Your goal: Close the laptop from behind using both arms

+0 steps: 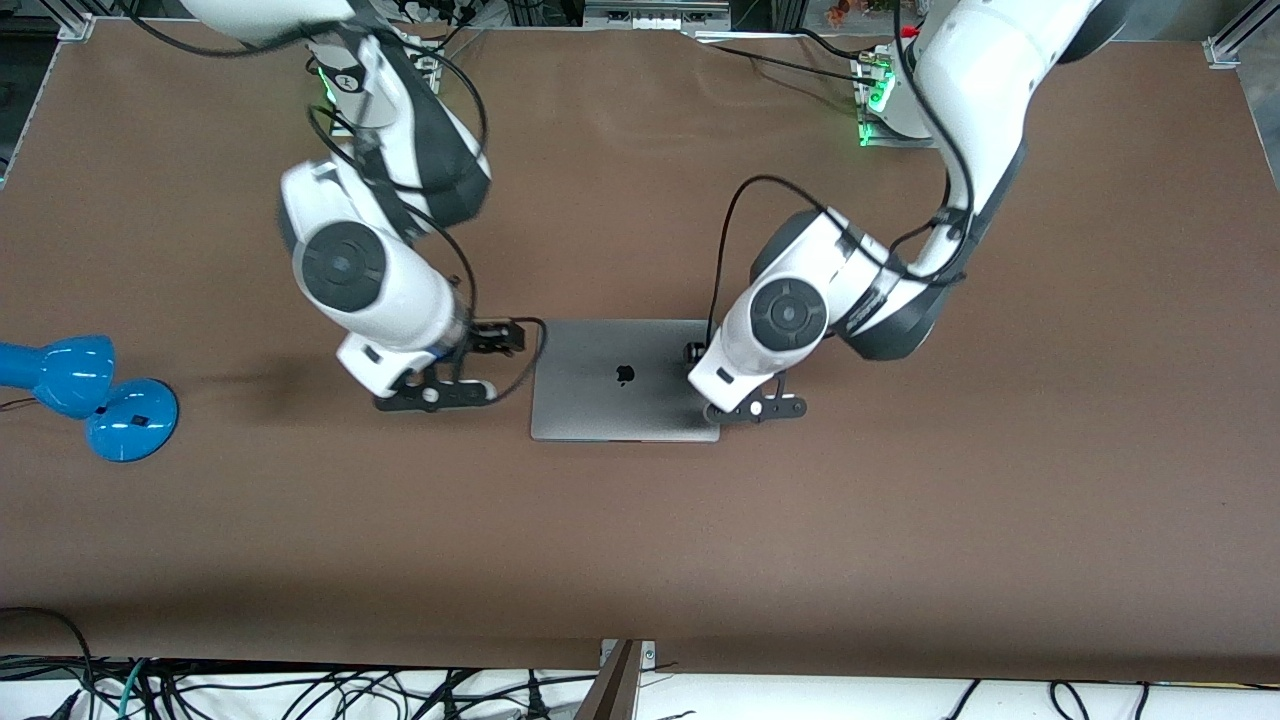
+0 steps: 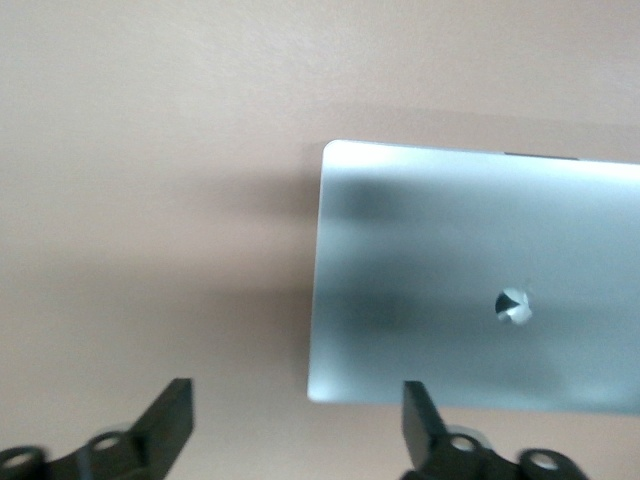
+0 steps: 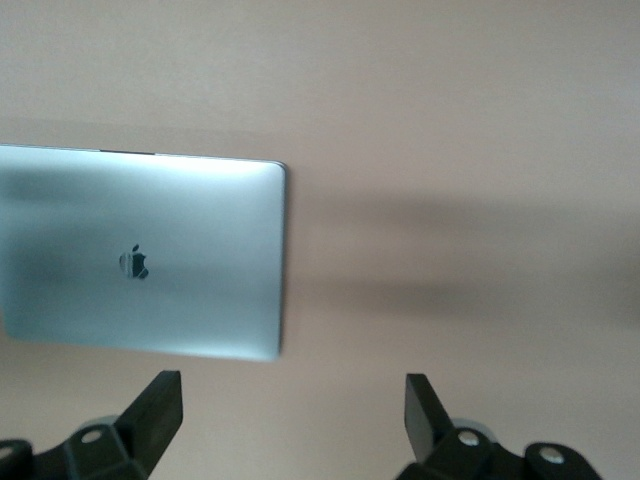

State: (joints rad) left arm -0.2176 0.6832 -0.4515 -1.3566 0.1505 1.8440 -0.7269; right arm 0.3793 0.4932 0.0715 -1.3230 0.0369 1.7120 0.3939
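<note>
The grey laptop (image 1: pixel 600 400) lies flat on the brown table with its lid down and the dark apple logo facing up. It also shows in the left wrist view (image 2: pixel 470 270) and the right wrist view (image 3: pixel 150 250). My left gripper (image 1: pixel 755 408) hangs over the laptop's edge toward the left arm's end of the table. In its own view the left gripper (image 2: pixel 295 400) stands open, with a lid corner showing between its fingers below it. My right gripper (image 1: pixel 435 395) hovers over bare table beside the laptop's other edge. In its own view the right gripper (image 3: pixel 293 395) is open and holds nothing.
A blue desk lamp (image 1: pixel 90 395) lies on the table toward the right arm's end. Cables run along the table edge nearest the front camera, and green-lit boxes (image 1: pixel 875 95) stand by the arm bases.
</note>
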